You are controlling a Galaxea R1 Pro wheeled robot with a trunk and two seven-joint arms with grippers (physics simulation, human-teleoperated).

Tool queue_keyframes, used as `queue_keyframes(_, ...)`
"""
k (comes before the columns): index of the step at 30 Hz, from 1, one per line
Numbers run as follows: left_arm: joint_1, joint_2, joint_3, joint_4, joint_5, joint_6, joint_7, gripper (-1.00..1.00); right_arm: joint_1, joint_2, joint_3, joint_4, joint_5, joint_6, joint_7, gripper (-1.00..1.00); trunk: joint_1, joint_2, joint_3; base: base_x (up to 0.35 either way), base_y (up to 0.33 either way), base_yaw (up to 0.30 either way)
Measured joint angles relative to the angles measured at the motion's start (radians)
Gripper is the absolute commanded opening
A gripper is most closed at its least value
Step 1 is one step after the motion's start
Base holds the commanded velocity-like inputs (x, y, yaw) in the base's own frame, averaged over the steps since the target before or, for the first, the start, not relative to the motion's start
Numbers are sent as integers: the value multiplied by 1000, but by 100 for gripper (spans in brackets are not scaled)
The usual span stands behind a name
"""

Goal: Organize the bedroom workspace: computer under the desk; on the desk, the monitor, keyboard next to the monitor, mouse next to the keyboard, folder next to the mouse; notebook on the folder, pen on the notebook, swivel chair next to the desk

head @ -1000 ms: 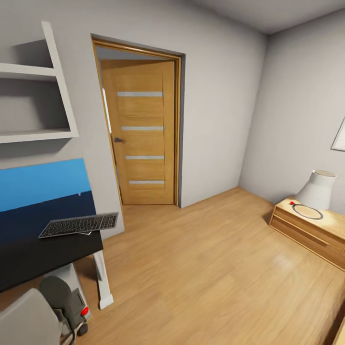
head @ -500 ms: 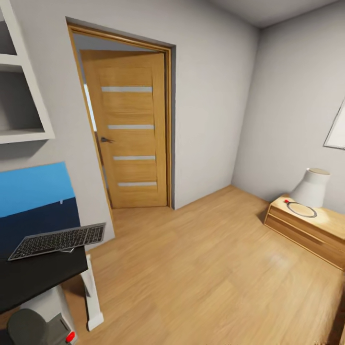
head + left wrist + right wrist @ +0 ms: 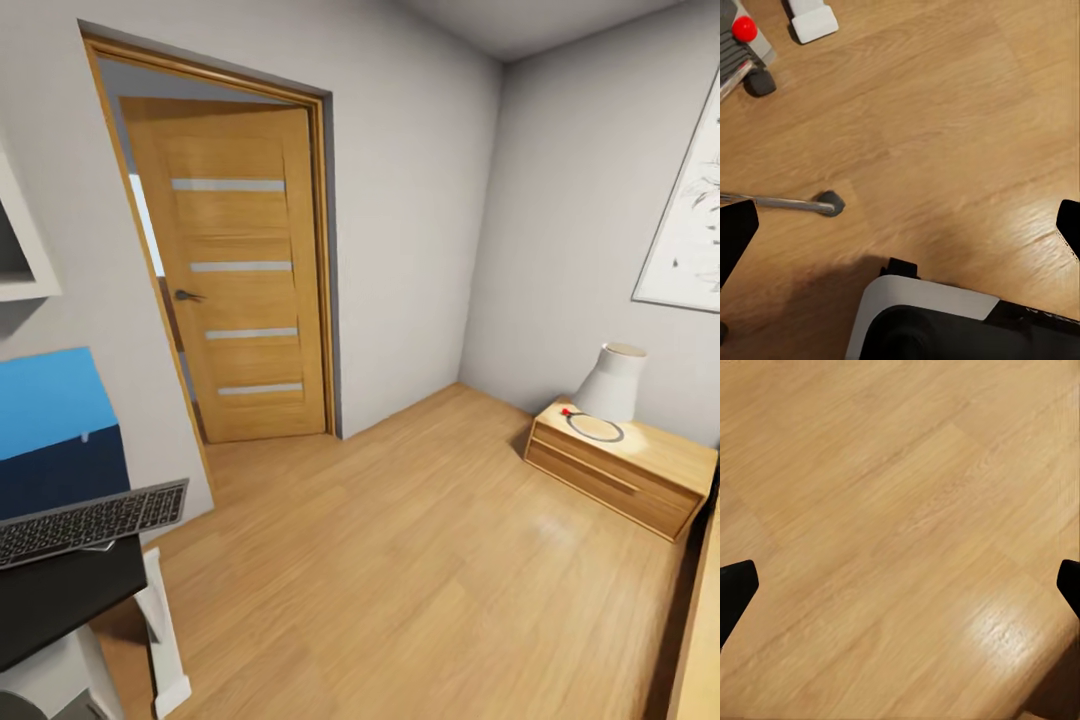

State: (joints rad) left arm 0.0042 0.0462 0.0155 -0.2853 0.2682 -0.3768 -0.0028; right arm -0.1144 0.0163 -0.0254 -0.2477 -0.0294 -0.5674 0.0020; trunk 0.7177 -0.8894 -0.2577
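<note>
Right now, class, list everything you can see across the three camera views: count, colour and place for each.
keyboard: one, dark grey, on the desk edge, lower left of the head view
desk: one, black top, white leg
blue panel: one, behind the keyboard
door: one, light wood, in the far wall
lamp: one, white, on the chest
chest: one, light wood, right
picture: one, right wall
floor: wood
left tool: open, over floor
right tool: open, over floor

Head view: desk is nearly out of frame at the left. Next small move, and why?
Probably turn the base back left. The desk with the keyboard sits at the picture's left edge, while the door and bare floor take the middle. Both grippers hang open over floor, holding nothing.
</note>
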Motion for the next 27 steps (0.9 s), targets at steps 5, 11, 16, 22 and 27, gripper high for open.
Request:
queue_keyframes(5,0,0,0,0,0,0,0,100,0,0,0,0,0,0,0,100,0,0,0,319,0,-2)
queue_keyframes(11,0,0,0,0,1,0,0,100,0,0,0,0,0,0,0,100,0,0,0,332,0,0)
queue_keyframes(16,0,0,0,0,1,-1,0,100,0,0,0,0,0,0,0,100,0,0,0,333,0,0)
queue_keyframes(22,0,1,0,0,1,-1,0,100,0,0,0,0,0,0,0,100,0,0,0,333,0,0)
queue_keyframes(27,0,1,0,0,1,-1,0,100,0,0,0,0,0,0,0,100,0,0,0,333,0,0)
